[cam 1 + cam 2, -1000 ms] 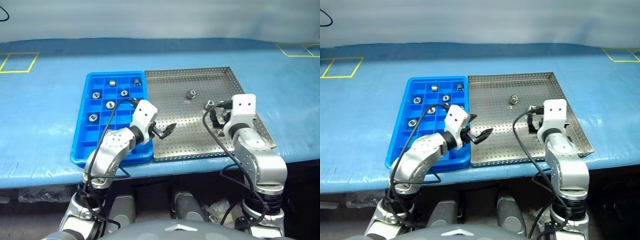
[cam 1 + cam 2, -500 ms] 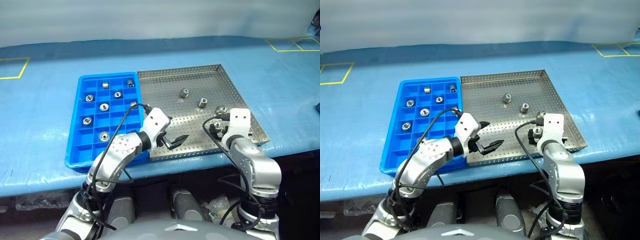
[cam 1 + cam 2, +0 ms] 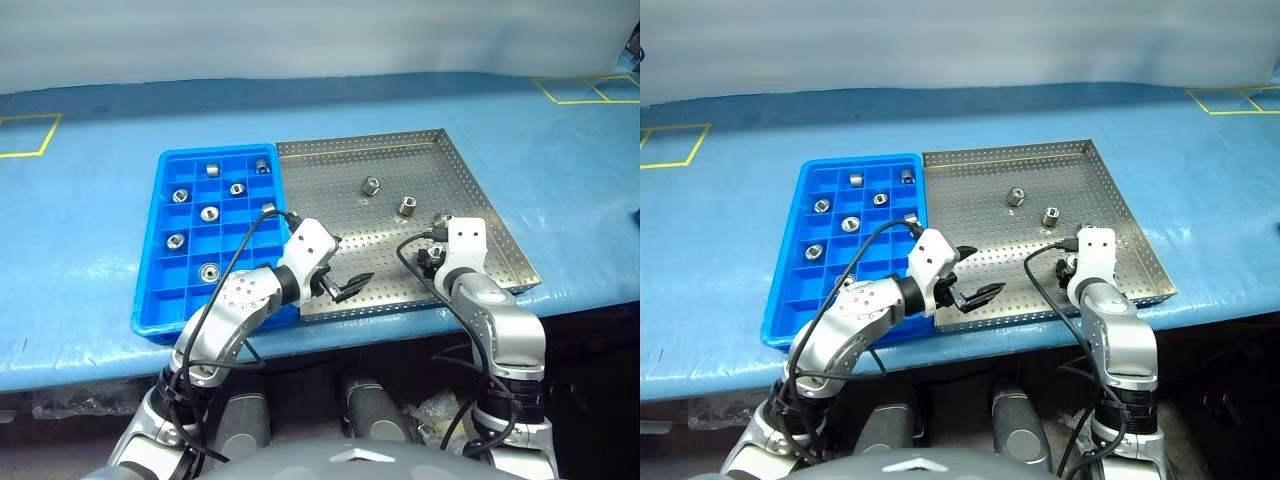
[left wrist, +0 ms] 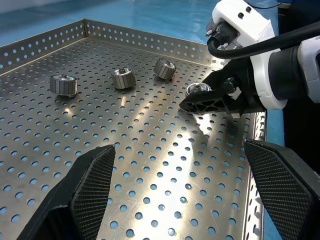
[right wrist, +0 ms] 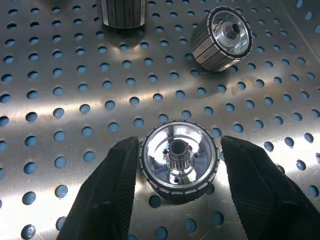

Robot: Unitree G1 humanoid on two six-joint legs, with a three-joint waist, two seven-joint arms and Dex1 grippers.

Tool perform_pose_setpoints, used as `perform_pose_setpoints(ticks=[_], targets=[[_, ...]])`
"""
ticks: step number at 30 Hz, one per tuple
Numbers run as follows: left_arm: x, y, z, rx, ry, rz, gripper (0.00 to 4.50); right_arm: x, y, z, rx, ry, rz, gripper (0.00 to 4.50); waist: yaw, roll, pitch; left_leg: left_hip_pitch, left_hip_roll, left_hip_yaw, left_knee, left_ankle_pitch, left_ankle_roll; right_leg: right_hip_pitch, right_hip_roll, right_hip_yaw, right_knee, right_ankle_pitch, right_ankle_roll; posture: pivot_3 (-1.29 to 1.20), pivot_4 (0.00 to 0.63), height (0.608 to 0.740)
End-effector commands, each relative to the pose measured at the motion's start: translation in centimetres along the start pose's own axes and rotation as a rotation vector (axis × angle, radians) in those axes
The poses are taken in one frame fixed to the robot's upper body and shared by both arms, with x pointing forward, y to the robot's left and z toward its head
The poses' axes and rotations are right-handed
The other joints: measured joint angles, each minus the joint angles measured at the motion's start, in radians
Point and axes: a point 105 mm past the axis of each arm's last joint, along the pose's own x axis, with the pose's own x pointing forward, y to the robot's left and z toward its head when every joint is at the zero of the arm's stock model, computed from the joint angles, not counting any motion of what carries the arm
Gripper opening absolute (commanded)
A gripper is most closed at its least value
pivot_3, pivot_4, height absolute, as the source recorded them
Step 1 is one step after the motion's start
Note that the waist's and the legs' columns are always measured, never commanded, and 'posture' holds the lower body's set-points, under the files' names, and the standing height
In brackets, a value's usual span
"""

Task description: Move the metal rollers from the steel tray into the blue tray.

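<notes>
Closing on a roller (image 5: 179, 168) near the steel tray's (image 3: 330, 160) right rim, the right gripper (image 5: 179, 172) clamps it for lifting, while the left gripper (image 4: 175, 195) waits, jaws apart.

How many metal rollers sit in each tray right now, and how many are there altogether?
metal rollers in the blue tray: 8
metal rollers on the steel tray: 4
Total: 12
</notes>
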Motion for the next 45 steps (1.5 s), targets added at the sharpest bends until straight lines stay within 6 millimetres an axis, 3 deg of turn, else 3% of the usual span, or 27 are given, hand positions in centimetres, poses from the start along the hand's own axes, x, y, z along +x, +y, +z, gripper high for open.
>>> perform_pose_setpoints(ticks=[1,6,10,15,20,24,30,38,45], targets=[[-0.7,-0.2,1.8,0.027,-0.078,0.008,4.5,-0.4,-0.2,1.4,-0.009,-0.062,-0.002,1.68,0.001,0.0,0.0,0.0,0.0,0.0,0.0,0.0,0.0,0.0,0.0,0.0,0.0,0.0,0.0,-0.06,0.15,0.74],[-2.2,1.7,2.2,0.019,-0.126,0.138,4.5,-0.6,2.1,3.3,-0.039,-0.121,0.086,1.69,0.003,0.0,0.0,0.0,0.0,0.0,0.0,0.0,0.0,0.0,0.0,0.0,0.0,0.0,0.0,-0.01,0.15,0.74],[-5.1,4.3,2.0,0.05,-0.173,0.356,4.5,-0.8,7.1,6.9,-0.116,-0.224,0.262,1.69,0.006,0.001,0.0,0.0,0.001,0.0,0.0,0.0,0.0,-0.001,0.001,0.001,0.001,0.001,0.0,0.07,0.15,0.74],[-9.3,6.1,1.5,0.096,-0.185,0.569,4.5,-1.2,13.3,10.3,-0.194,-0.314,0.468,1.69,0.043,0.001,0.0,0.0,0.001,0.0,-0.001,0.0,0.0,-0.002,0.001,0.0,0.001,0.001,0.0,0.17,0.15,0.74],[-13.4,6.2,1.2,0.132,-0.187,0.731,4.5,-2.4,19.0,11.8,-0.258,-0.368,0.66,1.69,0.099,0.0,0.0,0.0,0.0,0.0,-0.006,0.0,0.0,-0.002,0.0,0.0,-0.002,0.001,-0.002,0.3,0.15,0.74],[-15.8,5.4,1.2,0.134,-0.182,0.796,4.5,-4.2,22.6,11.7,-0.283,-0.379,0.808,1.69,0.148,-0.001,0.001,0.0,0.0,0.0,-0.01,0.0,0.0,-0.004,0.0,-0.001,-0.002,0.0,-0.005,0.36,0.15,0.74],[-18.8,4.6,1.5,0.147,-0.174,0.903,4.5,-7.1,27.0,9.4,-0.331,-0.328,1.044,1.69,0.196,-0.001,0.001,0.0,0.001,-0.001,-0.013,0.001,-0.001,-0.006,0.0,-0.005,-0.002,-0.003,-0.007,0.43,0.15,0.74],[-20.9,3.6,1.1,0.142,-0.162,0.985,4.5,-10.0,30.1,6.1,-0.421,-0.265,1.272,1.69,0.244,-0.001,0.0,0.0,0.002,-0.002,-0.013,-0.004,-0.009,-0.009,-0.001,-0.008,-0.003,-0.004,-0.008,0.54,0.15,0.74],[-22.0,2.8,0.7,0.144,-0.165,1.04,4.5,-11.1,31.4,4.9,-0.465,-0.247,1.36,1.69,0.323,-0.002,0.0,0.0,0.003,-0.005,-0.014,-0.006,-0.013,-0.01,-0.001,-0.013,-0.004,-0.007,-0.011,0.62,0.15,0.74]])
